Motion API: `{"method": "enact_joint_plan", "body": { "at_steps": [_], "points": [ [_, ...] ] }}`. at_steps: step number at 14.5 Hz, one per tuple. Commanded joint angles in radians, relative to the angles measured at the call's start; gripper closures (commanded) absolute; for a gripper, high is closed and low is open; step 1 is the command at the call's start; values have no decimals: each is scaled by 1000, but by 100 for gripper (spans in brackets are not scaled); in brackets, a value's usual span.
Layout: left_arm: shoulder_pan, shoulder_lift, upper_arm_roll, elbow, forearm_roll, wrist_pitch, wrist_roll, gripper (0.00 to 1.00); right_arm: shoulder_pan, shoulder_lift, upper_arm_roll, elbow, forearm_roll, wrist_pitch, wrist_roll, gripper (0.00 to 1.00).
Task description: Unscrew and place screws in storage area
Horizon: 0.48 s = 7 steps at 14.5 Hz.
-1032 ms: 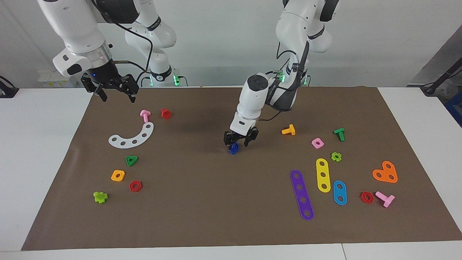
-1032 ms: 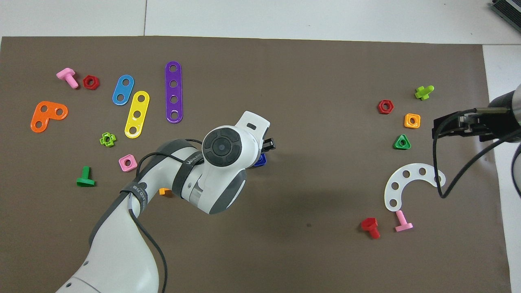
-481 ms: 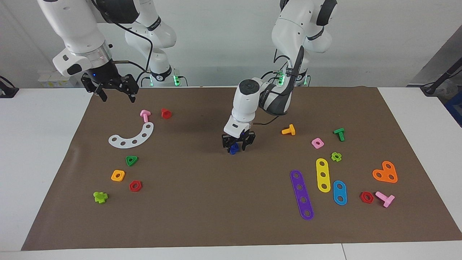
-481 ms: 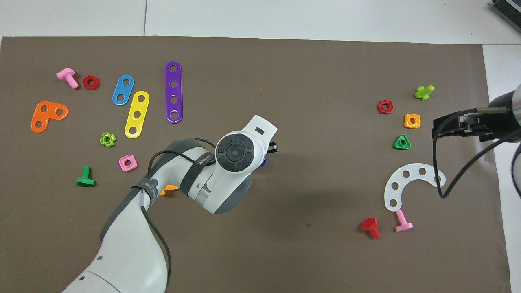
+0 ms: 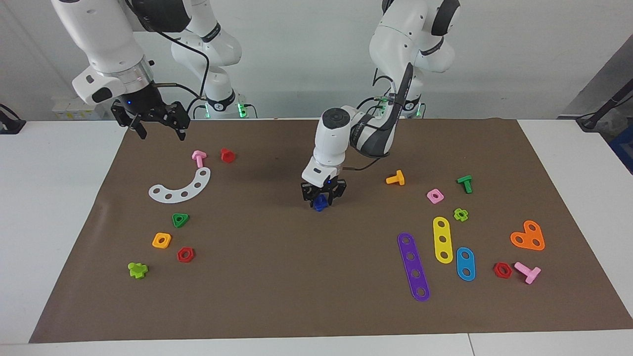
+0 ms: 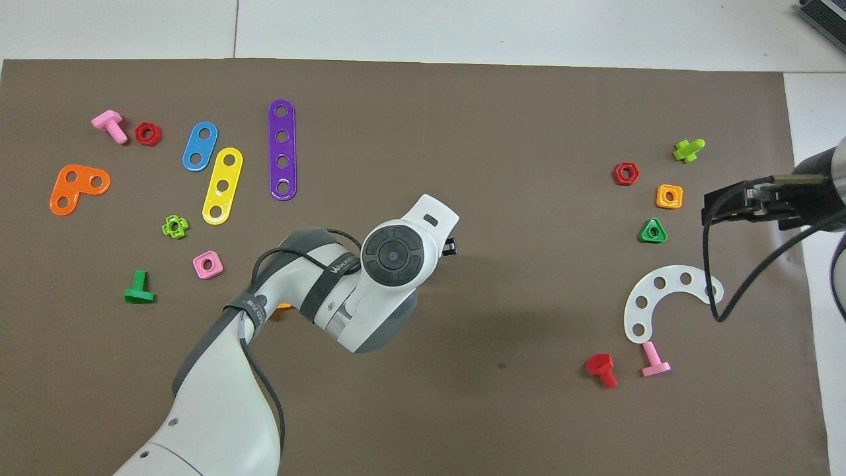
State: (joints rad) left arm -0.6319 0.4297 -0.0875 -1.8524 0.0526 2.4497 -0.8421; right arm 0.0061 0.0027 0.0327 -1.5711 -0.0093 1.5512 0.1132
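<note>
The dark-blue screw with its blue nut sits at the middle of the brown mat. My left gripper points down onto it, and its fingers are closing around the screw from both sides at mat level. In the overhead view the left arm's wrist hides the screw; only one black fingertip shows. My right gripper hangs open and empty above the mat's edge at the right arm's end, over the spot near the pink screw; it also shows in the overhead view.
White curved plate, red screw, green triangular nut, orange nut and red nut lie toward the right arm's end. Orange screw, pink nut, purple, yellow and light-blue plates lie toward the left arm's end.
My left gripper's fingers have partly closed around the dark-blue screw, and its wrist has turned and shifted slightly toward the right arm's end. The right arm has not moved.
</note>
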Motion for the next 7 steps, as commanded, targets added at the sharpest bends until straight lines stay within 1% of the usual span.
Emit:
{"method": "enact_joint_plan", "body": {
  "at_steps": [1,2,4,5,7],
  "points": [
    [-17,0,17,1,26,-32,-3,47,-12,-23,6,-26,19,4,-27,0],
    [-20,0,17,1,26,-34,-3,52,-12,-23,6,-26,19,6,-27,0],
    [-22,0,17,4,26,-43,-3,65,-12,-23,6,-26,20,6,-27,0],
    [-19,-2,18,13,26,-57,-3,70,-12,-23,6,-26,19,6,-27,0],
    [-11,0,18,63,30,-105,-2,75,-12,-23,6,-26,20,6,-27,0]
  ]
}}
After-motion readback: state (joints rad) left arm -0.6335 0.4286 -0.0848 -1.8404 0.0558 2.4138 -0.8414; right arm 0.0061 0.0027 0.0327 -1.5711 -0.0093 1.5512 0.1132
